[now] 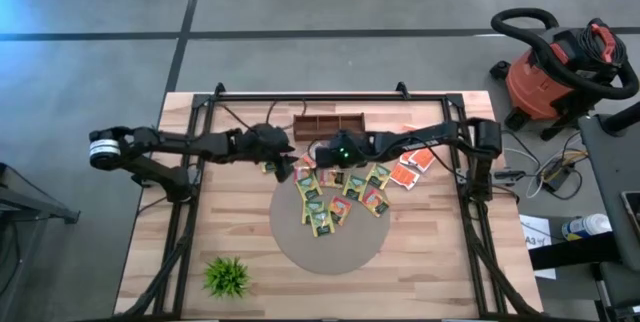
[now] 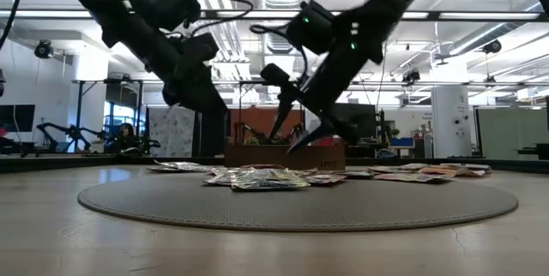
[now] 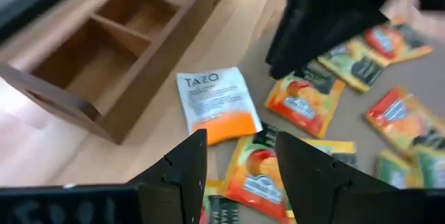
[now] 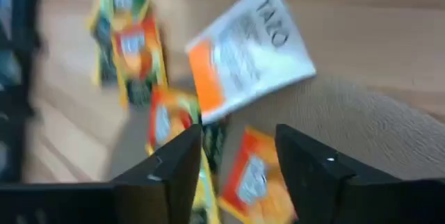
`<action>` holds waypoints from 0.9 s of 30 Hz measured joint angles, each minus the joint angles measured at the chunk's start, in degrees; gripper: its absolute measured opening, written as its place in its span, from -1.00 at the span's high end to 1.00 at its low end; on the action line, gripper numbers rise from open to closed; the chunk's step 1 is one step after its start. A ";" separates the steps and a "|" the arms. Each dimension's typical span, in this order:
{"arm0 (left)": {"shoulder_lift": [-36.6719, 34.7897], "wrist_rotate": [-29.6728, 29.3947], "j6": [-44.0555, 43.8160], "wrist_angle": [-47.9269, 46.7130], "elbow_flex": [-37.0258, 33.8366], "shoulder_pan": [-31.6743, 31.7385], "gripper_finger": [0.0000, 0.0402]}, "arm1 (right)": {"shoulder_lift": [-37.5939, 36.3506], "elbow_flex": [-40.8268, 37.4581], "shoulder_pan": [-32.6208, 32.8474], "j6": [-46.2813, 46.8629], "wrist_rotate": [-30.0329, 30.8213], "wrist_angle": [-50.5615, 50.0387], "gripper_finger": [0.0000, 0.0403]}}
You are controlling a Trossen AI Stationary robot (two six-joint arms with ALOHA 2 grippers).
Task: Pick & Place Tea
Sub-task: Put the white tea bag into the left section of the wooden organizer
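Note:
Several tea sachets, mostly yellow-green and orange, lie flat on the far half of a round grey mat; a few red ones lie off its right edge. A white TAZO sachet with an orange band lies partly over other sachets at the mat's far-left rim, close to the wooden box. My left gripper hovers part open well above it and the neighbouring sachets. My right gripper slants down, open, over the same white sachet and the sachets beside it. In the low view its fingertips hang clear above the pile.
A wooden box with compartments stands at the table's far middle, right behind both grippers. A small green plant sits at the near left. The two arms come close together over the mat's far edge. A red shop vacuum stands on the floor beyond the right side.

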 joint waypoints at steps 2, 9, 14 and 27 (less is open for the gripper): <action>0.00 -1.94 2.22 0.35 0.00 -1.13 0.18 | 0.46 -2.15 -0.66 3.32 -1.99 4.91 0.02; 2.92 -3.11 9.72 3.03 0.02 -1.31 0.18 | 3.97 -3.47 -1.83 8.30 -5.63 12.13 -0.01; 8.83 -2.97 15.12 8.26 0.11 -1.17 0.18 | 7.09 -0.76 -2.05 8.54 -6.48 12.35 -0.01; 16.61 -8.58 15.46 9.89 2.43 -0.73 0.18 | 7.88 3.12 -4.22 7.28 -0.74 8.31 -0.01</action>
